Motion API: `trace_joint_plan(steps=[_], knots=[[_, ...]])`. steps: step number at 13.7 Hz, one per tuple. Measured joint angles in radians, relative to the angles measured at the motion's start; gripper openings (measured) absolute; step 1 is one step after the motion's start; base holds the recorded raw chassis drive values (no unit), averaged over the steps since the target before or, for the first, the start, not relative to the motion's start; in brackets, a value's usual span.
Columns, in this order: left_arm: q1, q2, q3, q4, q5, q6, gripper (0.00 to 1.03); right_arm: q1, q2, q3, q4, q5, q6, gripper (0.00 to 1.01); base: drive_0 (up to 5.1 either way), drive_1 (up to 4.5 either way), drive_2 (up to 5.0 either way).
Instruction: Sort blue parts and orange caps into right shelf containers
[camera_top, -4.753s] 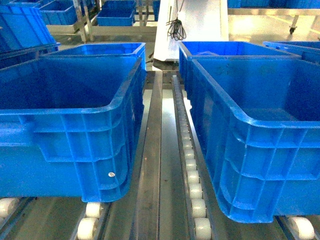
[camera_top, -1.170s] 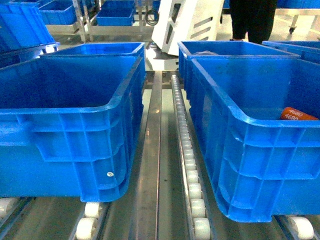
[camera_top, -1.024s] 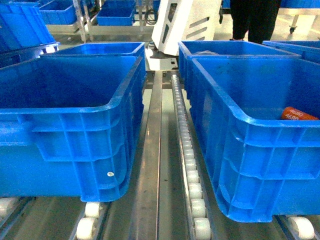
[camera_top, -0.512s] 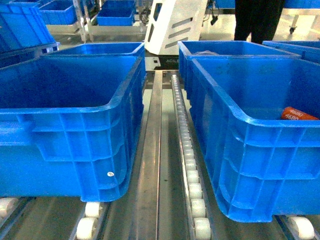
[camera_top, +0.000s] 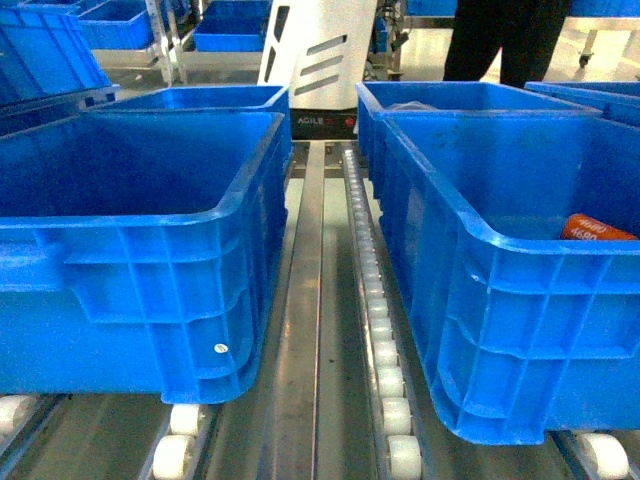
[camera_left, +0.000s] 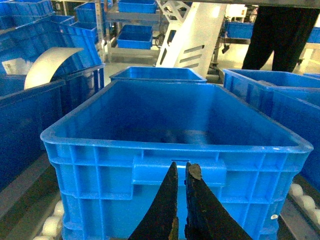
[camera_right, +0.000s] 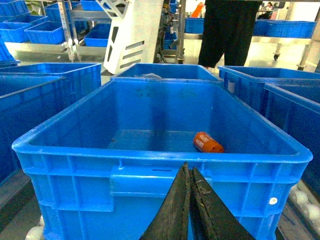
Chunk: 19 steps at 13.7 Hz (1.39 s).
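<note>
Two large blue crates sit side by side on a roller conveyor (camera_top: 375, 330), whose steel rails and white rollers run up the gap between them. The right crate (camera_top: 520, 330) holds one orange cap (camera_top: 592, 228), lying on its side on the crate floor toward the right wall, with pale printing on it too small to read; in the right wrist view the cap (camera_right: 207, 142) rests right of centre and nearer the far wall. The left crate (camera_top: 150, 300) shows only bare blue floor. Behind each front crate stands another blue crate touching or just beside it: one behind the left crate (camera_top: 200, 98), one behind the right crate (camera_top: 470, 97), the latter with something pale inside that cannot be made out.

The left gripper (camera_left: 180, 172) hangs just outside the near wall of the left crate, its black fingers nearly together with a thin slit between them and nothing held. The right gripper (camera_right: 188, 175) hangs the same way before the near wall of the right crate, fingers pressed together and empty.

Beyond the crates a white slanted machine housing (camera_top: 315, 55) stands at the conveyor's far end, and a person in dark trousers (camera_top: 505, 40) stands just right of it. More blue crates fill racks (camera_top: 170, 40) behind the left crate.
</note>
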Motion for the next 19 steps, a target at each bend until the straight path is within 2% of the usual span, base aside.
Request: trace_joint_plan(steps=[5,6,7,12,13,14,16,19], knots=[[0.000,-0.104,0.000,-0.101,0.000,0.000,0.02,0.000,-0.110,0.000,-0.107,0.000,0.000,0.03,0.0,0.00,0.0],[0.000,-0.185,0.000,-0.228,-0.001,0.000,0.02,0.000,-0.135,0.000,-0.148,0.000,0.000,0.03,0.0,0.00,0.0],[0.000,-0.264,0.000,-0.286,-0.004,0.000,0.02,0.000,-0.243,0.000,-0.292,-0.001,0.000,0.03,0.0,0.00,0.0],[0.000,-0.263,0.000,-0.280,0.000,0.003,0.02,0.000,-0.283,0.000,-0.293,-0.001,0.002,0.03,0.0,0.00,0.0],[0.000,-0.263,0.000,-0.280,0.000,0.003,0.08,0.000,-0.283,0.000,-0.294,-0.001,0.002,0.10,0.0,0.00,0.0],[0.000,-0.263,0.000,-0.280,0.000,0.003,0.22,0.000,-0.283,0.000,-0.294,-0.001,0.002,0.25,0.0,0.00,0.0],[0.000,-0.263,0.000,-0.280,0.000,0.003,0.44,0.000,-0.283,0.000,-0.294,-0.001,0.002,0.47,0.0,0.00,0.0],[0.000,-0.263,0.000,-0.280,0.000,0.004,0.82,0.000,-0.283,0.000,-0.294,-0.001,0.002,0.86,0.0,0.00,0.0]])
